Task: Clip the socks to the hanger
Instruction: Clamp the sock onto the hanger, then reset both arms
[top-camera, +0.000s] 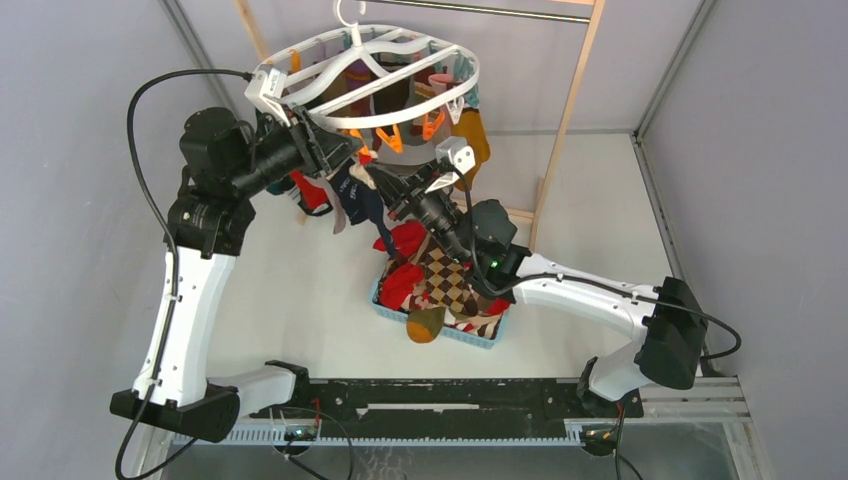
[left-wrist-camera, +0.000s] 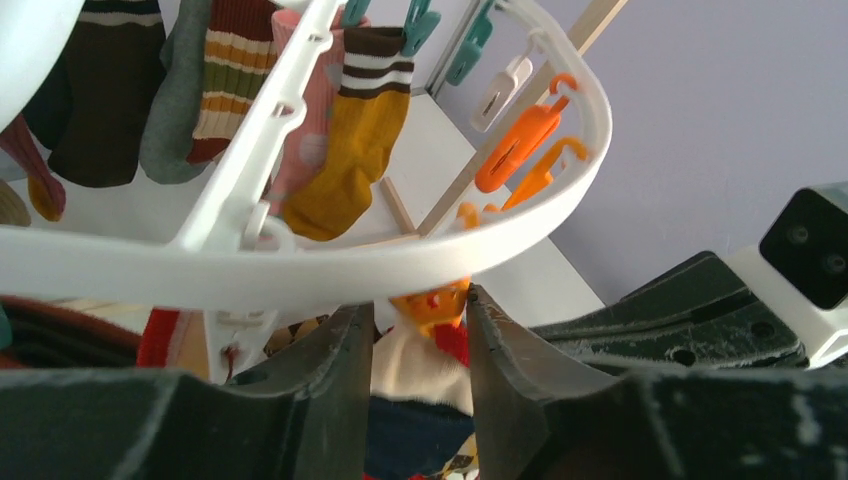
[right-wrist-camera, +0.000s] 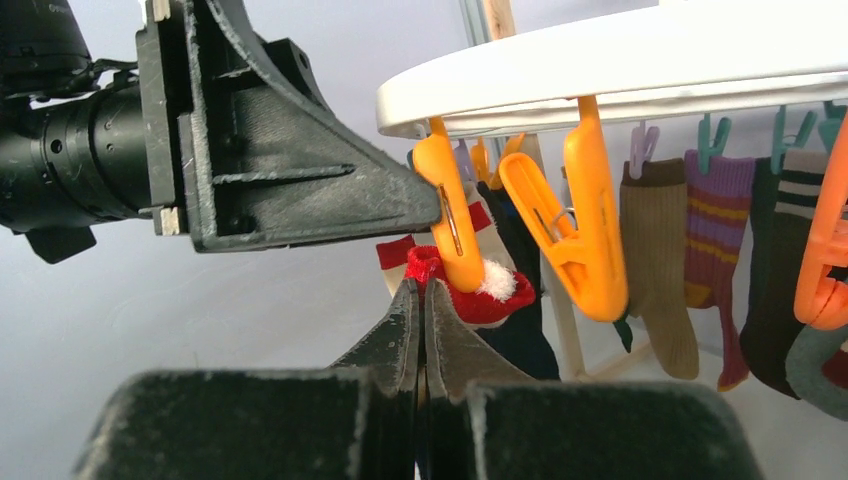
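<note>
item: white oval drying hanger (left-wrist-camera: 300, 268). it hangs at the upper centre of the top view, and its rim crosses the left wrist view from the left edge to the upper right. orange and teal clips dangle from it.

item: left gripper (left-wrist-camera: 418, 305), raised to the underside of the rim. its jaws stand a narrow gap apart and press from both sides on an orange clip (right-wrist-camera: 450, 225).

item: right gripper (right-wrist-camera: 421, 288), just below that clip. we see its jaws closed flat together, pinching the edge of a red sock (right-wrist-camera: 472, 306) with a white tuft. the sock sits at the clip's lower end; we cannot tell whether the clip bites it.

item: socks on the hanger, upper left of the left wrist view: a mustard sock (left-wrist-camera: 360, 150) with a brown-striped cuff and a striped sock (left-wrist-camera: 225, 80).

item: blue basket (top-camera: 470, 338), lower centre of the top view, holding a brown-cream argyle sock (top-camera: 445, 280).

item: light wooden pole (top-camera: 565, 120), right of the hanger.
</note>
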